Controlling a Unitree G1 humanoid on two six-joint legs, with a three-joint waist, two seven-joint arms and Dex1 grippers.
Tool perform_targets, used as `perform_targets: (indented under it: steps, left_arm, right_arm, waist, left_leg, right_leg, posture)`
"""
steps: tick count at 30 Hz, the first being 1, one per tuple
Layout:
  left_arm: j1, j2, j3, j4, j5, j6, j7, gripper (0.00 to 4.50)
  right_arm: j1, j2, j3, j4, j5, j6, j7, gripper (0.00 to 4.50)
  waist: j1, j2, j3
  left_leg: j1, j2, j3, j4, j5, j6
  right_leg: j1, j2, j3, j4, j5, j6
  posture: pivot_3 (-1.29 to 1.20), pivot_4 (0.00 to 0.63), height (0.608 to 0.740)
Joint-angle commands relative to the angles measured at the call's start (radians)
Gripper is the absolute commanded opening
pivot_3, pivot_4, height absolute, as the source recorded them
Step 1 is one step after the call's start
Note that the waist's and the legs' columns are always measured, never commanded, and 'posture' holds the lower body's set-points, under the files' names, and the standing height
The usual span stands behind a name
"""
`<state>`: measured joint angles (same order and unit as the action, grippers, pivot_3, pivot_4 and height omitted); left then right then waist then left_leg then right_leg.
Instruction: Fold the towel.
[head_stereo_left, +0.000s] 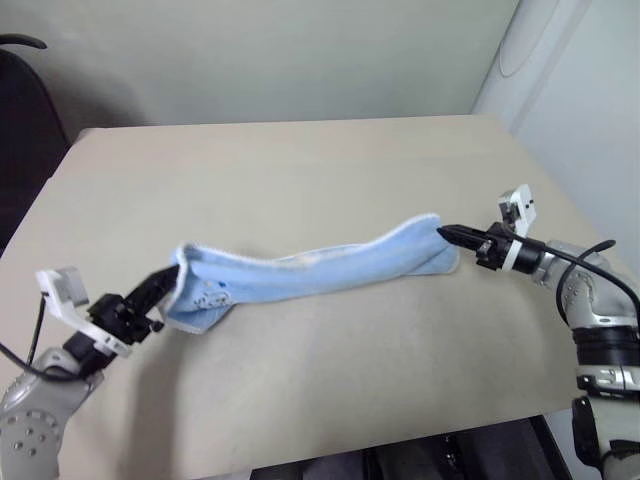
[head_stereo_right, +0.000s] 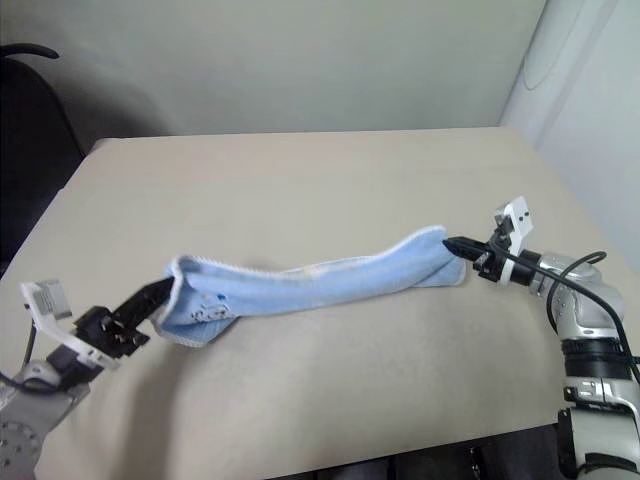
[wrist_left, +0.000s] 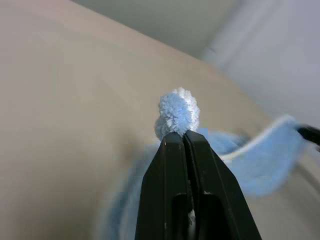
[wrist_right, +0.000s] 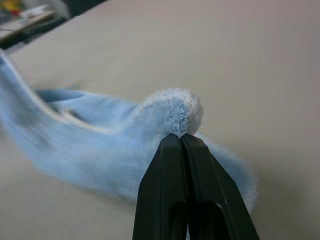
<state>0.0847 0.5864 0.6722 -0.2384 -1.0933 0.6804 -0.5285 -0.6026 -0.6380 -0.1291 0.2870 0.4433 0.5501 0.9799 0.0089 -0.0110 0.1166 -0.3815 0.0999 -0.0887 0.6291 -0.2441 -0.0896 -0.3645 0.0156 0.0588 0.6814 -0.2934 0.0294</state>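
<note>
Nearest us, at seven and three o'clock, both jaws are gripping the light blue terry towel (head_stereo_left: 320, 268), which we are stretching over the beige table (head_stereo_left: 300, 170); folding is barely beginning.

We see a beige table (head_stereo_left: 300, 180) spreading wide under pale light; behind it a plain wall (head_stereo_left: 280, 55) (off-white, unmarked); at the far left a dark chair (head_stereo_left: 25, 110) sits just beside the table's edge.

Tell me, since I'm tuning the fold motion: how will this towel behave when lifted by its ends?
Probably floppy: the towel sags between the left gripper and right gripper, its middle resting on the table. Likely light, as pinched corners alone carry it. The terry pile bulging past the fingers suggests a secure, non-slippery hold.
</note>
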Motion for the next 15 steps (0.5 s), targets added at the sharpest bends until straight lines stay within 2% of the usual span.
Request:
perform_targets:
  steps: [1, 12, 15]
  left_arm:
    - [-0.065, 0.021, 0.048, 0.052, -0.003, -0.03, 0.036, 0.01]
    - [-0.04, 0.054, -0.029, 0.071, 0.083, -0.015, -0.038, 0.01]
    - [-0.091, 0.066, -0.017, 0.089, 0.079, -0.021, -0.029, 0.01]
  right_arm:
    - [-0.06, 0.003, -0.011, 0.06, -0.03, -0.066, -0.024, 0.0]
    - [-0.065, 0.001, 0.015, 0.107, -0.079, -0.104, -0.036, 0.0]
    - [-0.106, 0.005, -0.006, 0.14, -0.081, -0.12, -0.057, 0.0]
  waist:
    - [0.0, 0.0, 0.0]
    - [-0.002, 0.0, 0.0]
    - [0.002, 0.0, 0.0]
  left_leg:
    - [-0.001, 0.0, -0.001, 0.0, 0.001, -0.002]
    - [-0.002, 0.0, -0.005, -0.001, -0.004, -0.002]
    - [-0.002, 0.0, -0.005, 0.0, -0.005, 0.0]
  right_leg:
    - [-0.002, 0.0, 0.0, 0.0, 0.0, 0.0]
    - [-0.006, 0.001, 0.005, -0.001, 0.0, -0.001]
    - [-0.006, 0.001, 0.005, 0.0, 0.0, -0.001]
  posture:
    - [0.0, 0.15, 0.74]
    - [0.0, 0.15, 0.74]
    - [0.0, 0.15, 0.74]
